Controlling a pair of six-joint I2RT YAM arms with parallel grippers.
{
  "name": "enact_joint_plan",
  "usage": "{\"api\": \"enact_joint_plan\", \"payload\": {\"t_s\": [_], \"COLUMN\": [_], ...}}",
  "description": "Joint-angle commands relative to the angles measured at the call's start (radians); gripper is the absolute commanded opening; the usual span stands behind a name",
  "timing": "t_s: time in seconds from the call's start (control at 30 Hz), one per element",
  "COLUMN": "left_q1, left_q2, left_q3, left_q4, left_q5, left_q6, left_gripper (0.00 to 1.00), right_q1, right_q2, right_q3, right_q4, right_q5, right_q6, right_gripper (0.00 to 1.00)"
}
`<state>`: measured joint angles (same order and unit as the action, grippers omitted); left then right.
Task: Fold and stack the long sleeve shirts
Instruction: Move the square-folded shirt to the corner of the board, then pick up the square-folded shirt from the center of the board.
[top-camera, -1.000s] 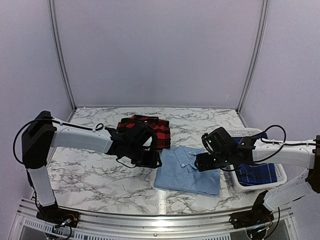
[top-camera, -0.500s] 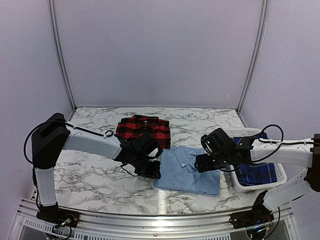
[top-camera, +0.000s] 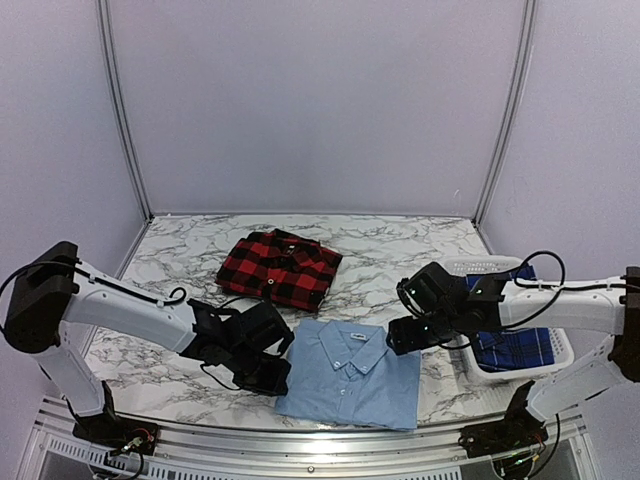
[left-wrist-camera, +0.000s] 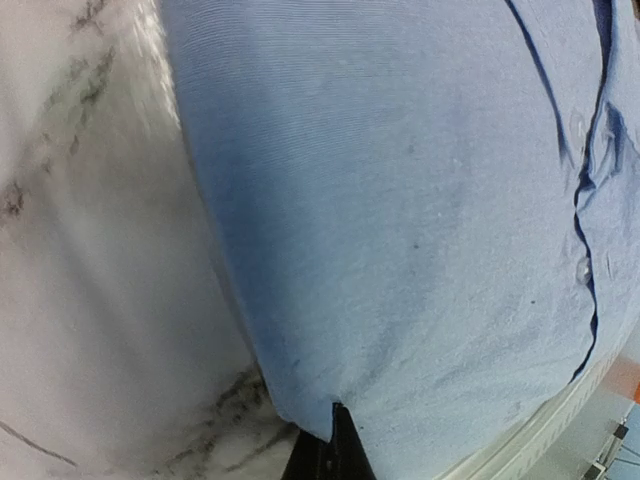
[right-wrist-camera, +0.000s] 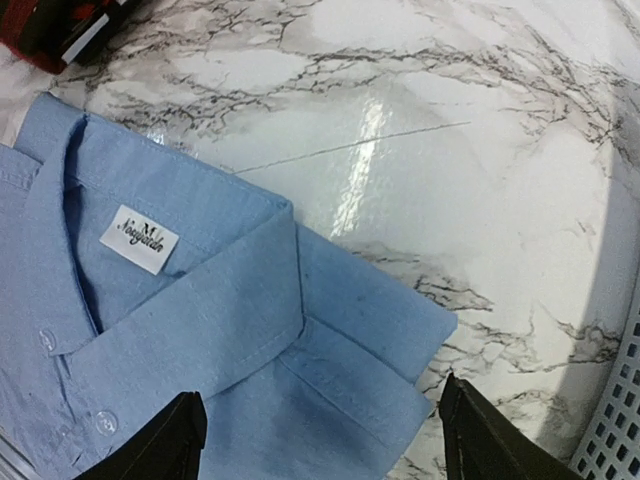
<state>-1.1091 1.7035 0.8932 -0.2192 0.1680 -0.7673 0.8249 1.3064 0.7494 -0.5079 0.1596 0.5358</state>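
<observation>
Moved: over the last second the light blue shirt (top-camera: 350, 375) has slid toward the near edge of the worktop (top-camera: 400, 245) and a little to the left. My left arm has drawn back with it. My right arm has barely shifted.
Left claw: the left gripper (top-camera: 272, 378) is pinched fully shut on the near left corner of the light blue shirt, low over the marble. From its wrist camera I see the cloth's corner running straight down onto the dark fingertip (left-wrist-camera: 335, 455).
Right claw: the right gripper (top-camera: 400, 336) has its jaws spread wide with nothing in them. It hangs over the shirt's far right corner, with one finger on either side of the folded shoulder in its wrist view. I cannot tell whether it touches the cloth.
Light blue shirt: folded flat, collar toward the far edge, white neck label (right-wrist-camera: 138, 238) showing, just beside the near edge at about mid-width.
Red-and-black check shirt (top-camera: 280, 265): folded flat, nearer the far edge and left of centre, apart from the blue one.
Dark blue plaid shirt (top-camera: 515, 348): lying in the white basket (top-camera: 480, 265) at the worktop's right edge, partly hidden behind my right arm.
</observation>
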Motion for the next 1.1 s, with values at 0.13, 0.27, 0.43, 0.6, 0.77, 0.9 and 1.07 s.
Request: {"api": "enact_joint_plan", "payload": {"t_s": [0.13,0.27,0.43,0.6,0.77,0.9,1.07], "left_q1": [-0.066,-0.051,0.019,0.064,0.071,0.069,0.057], "left_q2": [-0.072,-0.077,-0.059,-0.001,0.092,0.137,0.163], "left_q3": [-0.017,0.039,0.068,0.090,0.116,0.126,0.132], "left_q4": [-0.086,-0.133,-0.130,-0.091,-0.048,-0.030,0.000], "left_q5": [-0.058,-0.124,-0.135,-0.076,-0.031,-0.022,0.018], "left_q6": [-0.057,-0.047,-0.012,0.036,0.048,0.033,0.007], "left_gripper": [0.19,0.39,0.46,0.51,0.52,0.50,0.34], "right_q1": [0.104,0.105,0.099,0.071,0.044,0.047,0.063], "right_q2": [-0.064,-0.149,-0.115,-0.068,-0.056,-0.046,-0.049], "right_q3": [-0.043,-0.107,-0.162,-0.195,-0.242,-0.253,-0.265], "right_q4": [-0.160,-0.173,-0.067,0.017,0.111,0.135,0.172], "right_q5": [-0.047,-0.064,-0.111,-0.135,-0.208,-0.230,-0.261], "right_q6": [0.125,0.180,0.222,0.241,0.251,0.251,0.263], "right_gripper": [0.76,0.76,0.73,0.66,0.58,0.47,0.25]}}
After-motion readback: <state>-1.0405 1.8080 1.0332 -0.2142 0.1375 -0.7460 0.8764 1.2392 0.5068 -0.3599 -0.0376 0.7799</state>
